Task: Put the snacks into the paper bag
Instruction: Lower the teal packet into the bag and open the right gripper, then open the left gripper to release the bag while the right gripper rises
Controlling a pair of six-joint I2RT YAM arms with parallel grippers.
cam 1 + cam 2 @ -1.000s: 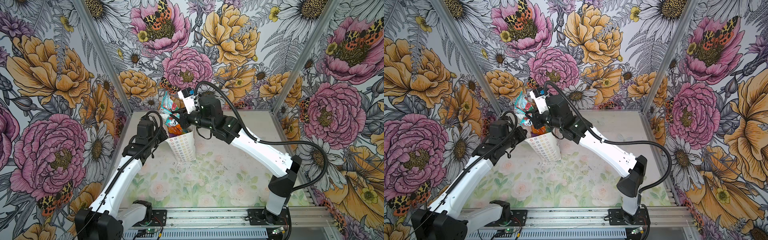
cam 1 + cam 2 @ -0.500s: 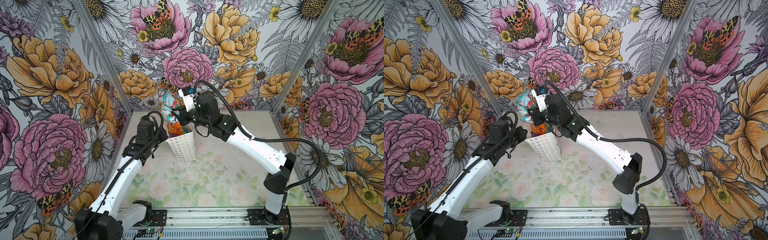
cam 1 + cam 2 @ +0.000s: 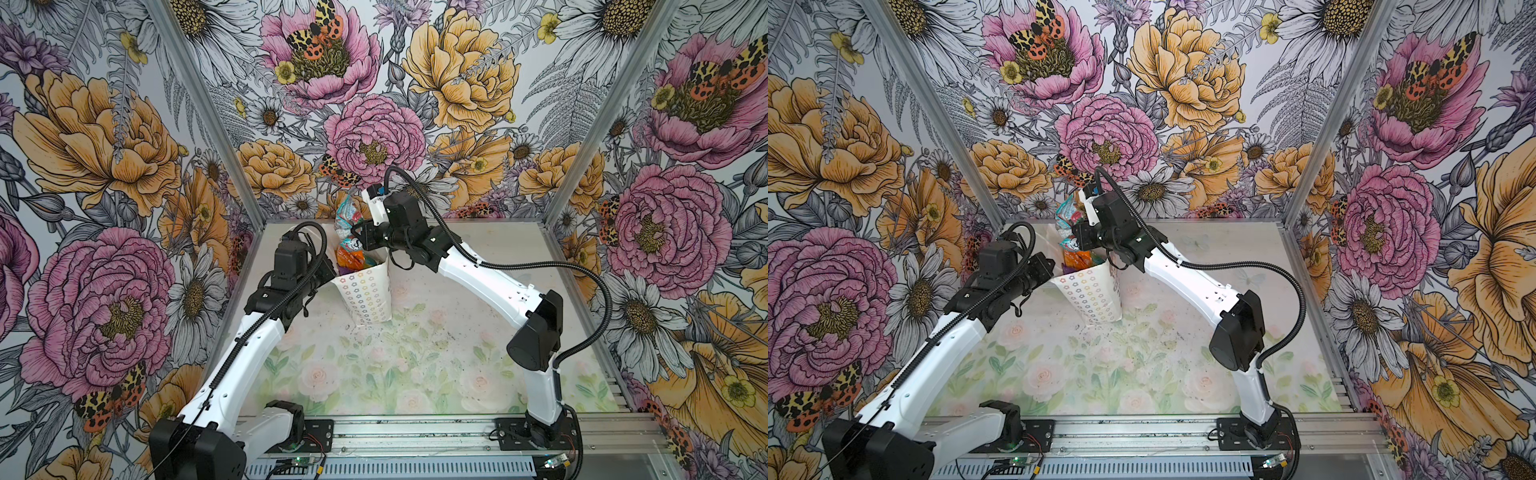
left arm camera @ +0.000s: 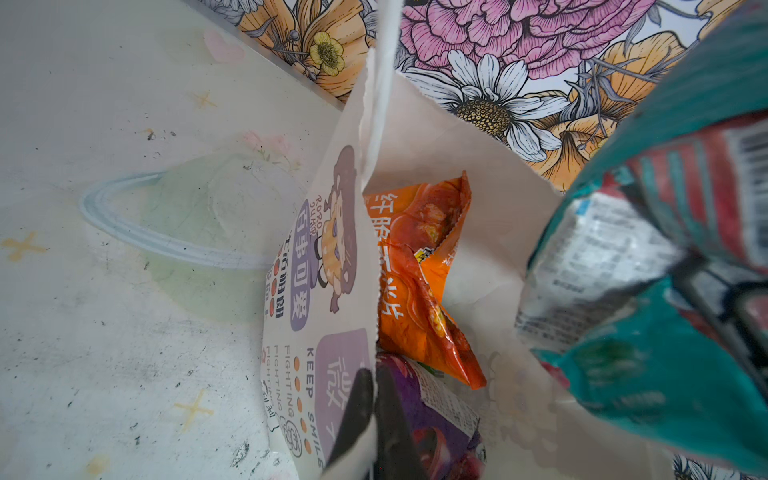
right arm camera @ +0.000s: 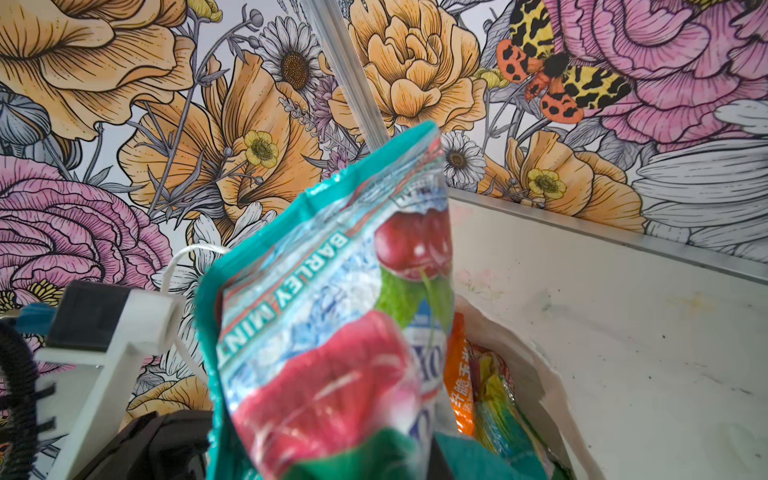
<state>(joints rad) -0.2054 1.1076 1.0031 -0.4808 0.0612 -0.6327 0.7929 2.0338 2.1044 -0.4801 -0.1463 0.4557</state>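
Floral walls enclose a pale tabletop (image 3: 415,374); the left gripper (image 4: 374,399) is clamped on the paper bag (image 3: 368,295) rim; an orange packet (image 4: 419,299) and a purple packet (image 4: 432,415) lie inside, just beyond its fingers; the right gripper (image 3: 358,232) pinches a teal packet (image 5: 332,332), the bag's mouth directly beneath it; this looks like the dropping step; next, lower, then release.

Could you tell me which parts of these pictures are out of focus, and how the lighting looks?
In the left wrist view the teal packet sits close to the lens and is blurred, while the orange packet and the print on the paper bag are sharp; in the right wrist view that packet's lower end smears, though its lettering is legible; both top views are sharp and evenly lit.
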